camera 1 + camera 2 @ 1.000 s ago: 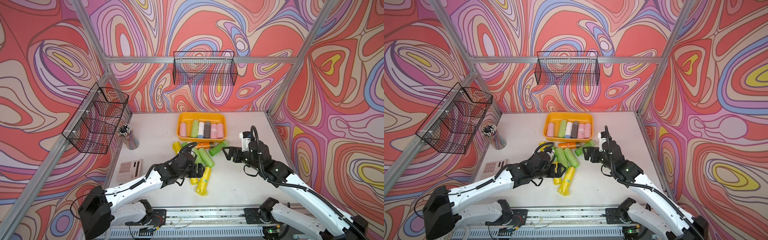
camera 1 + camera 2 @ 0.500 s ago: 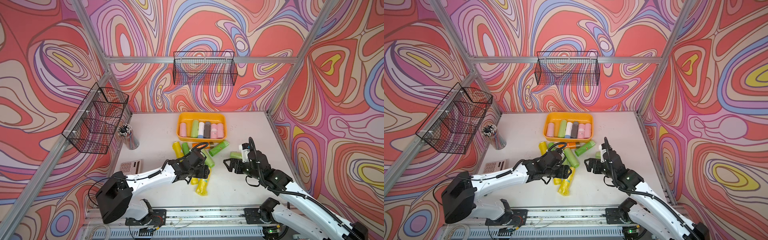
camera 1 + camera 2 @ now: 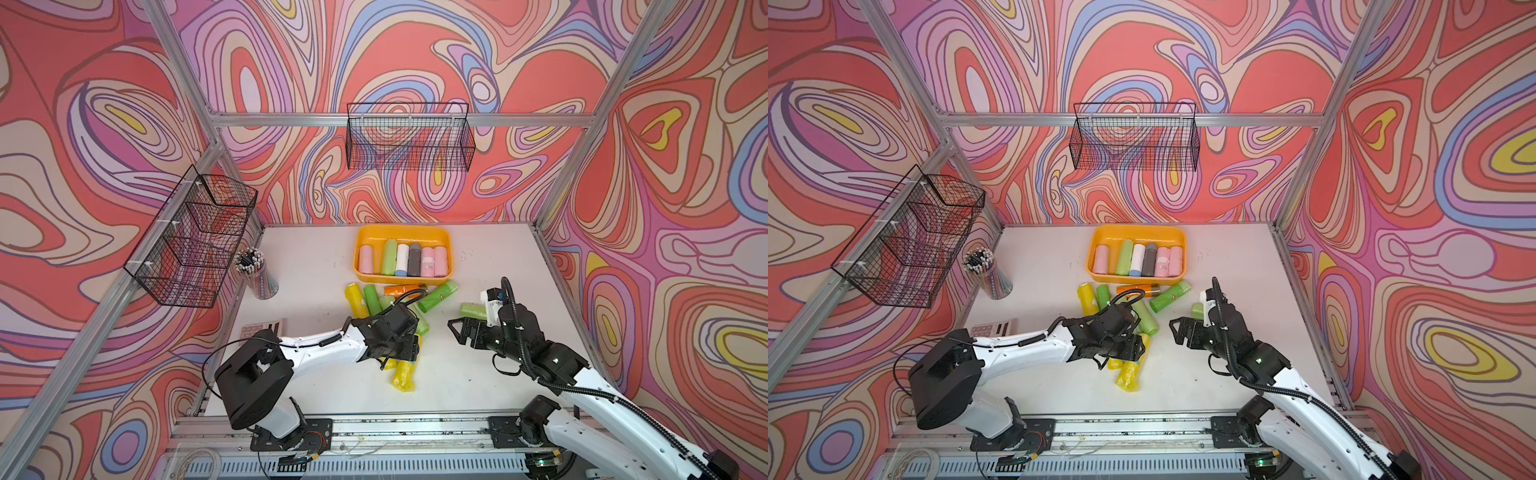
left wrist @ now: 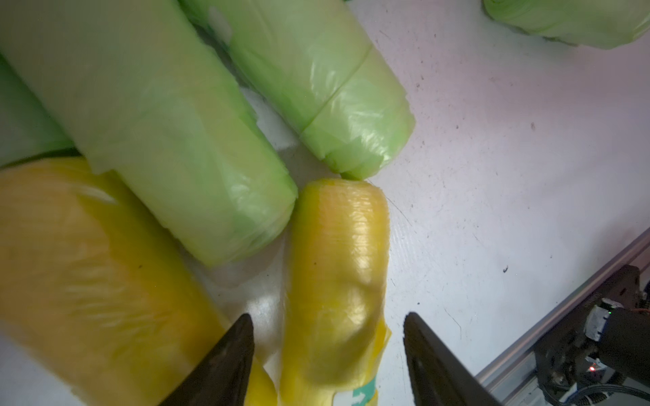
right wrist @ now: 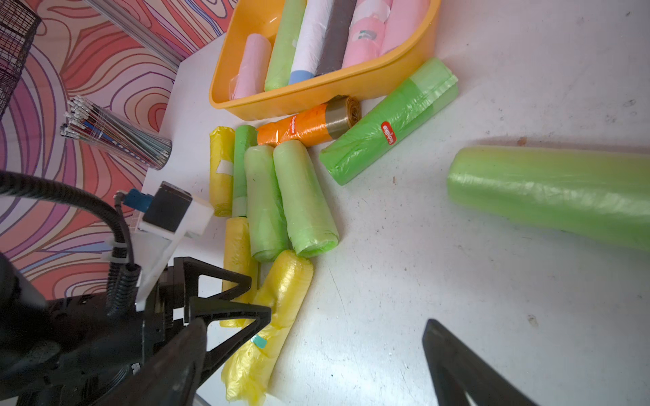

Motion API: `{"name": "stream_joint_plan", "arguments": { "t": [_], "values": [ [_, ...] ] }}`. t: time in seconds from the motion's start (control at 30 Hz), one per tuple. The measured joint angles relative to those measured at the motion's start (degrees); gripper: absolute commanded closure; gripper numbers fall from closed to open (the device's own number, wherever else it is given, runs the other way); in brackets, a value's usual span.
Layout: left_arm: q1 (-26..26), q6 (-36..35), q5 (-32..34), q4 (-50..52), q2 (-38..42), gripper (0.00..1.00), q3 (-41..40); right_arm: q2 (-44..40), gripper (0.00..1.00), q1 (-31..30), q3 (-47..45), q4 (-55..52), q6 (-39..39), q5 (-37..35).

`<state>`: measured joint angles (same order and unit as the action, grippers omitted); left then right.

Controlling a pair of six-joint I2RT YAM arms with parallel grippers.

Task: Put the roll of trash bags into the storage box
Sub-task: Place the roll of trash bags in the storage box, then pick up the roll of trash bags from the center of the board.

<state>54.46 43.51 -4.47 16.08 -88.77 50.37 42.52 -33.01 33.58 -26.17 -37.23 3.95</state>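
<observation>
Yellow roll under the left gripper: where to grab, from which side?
Across its wound middle, from above, jaws either side of the yellow roll. It lies flat; one end is loose crumpled film, and the second yellow roll lies close alongside, leaving one jaw a narrow gap.

Robot lab test cell, not a home. Aluminium-profile frame (image 3: 291, 119) boxes in a white tabletop (image 3: 316, 257). Swirly printed wall panels (image 3: 395, 50) all round. Two white robot arms (image 3: 320, 351) bolted to a front rail (image 3: 415, 424). Wire baskets (image 3: 409, 141) hang as props.
</observation>
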Motion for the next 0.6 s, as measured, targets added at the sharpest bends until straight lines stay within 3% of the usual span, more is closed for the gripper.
{"name": "stream_joint_plan", "arguments": {
  "t": [0.07,0.6],
  "values": [
    [0.6,0.0,0.4,0.0,-0.2,0.30,0.0,-0.9,0.02,0.0,-0.4,0.0,-0.3,0.0],
    [4.1,-0.2,6.1,0.5,-3.0,0.41,0.9,-6.4,0.02,0.0,-2.0,-1.9,-2.1,-2.1]
  ]
}}
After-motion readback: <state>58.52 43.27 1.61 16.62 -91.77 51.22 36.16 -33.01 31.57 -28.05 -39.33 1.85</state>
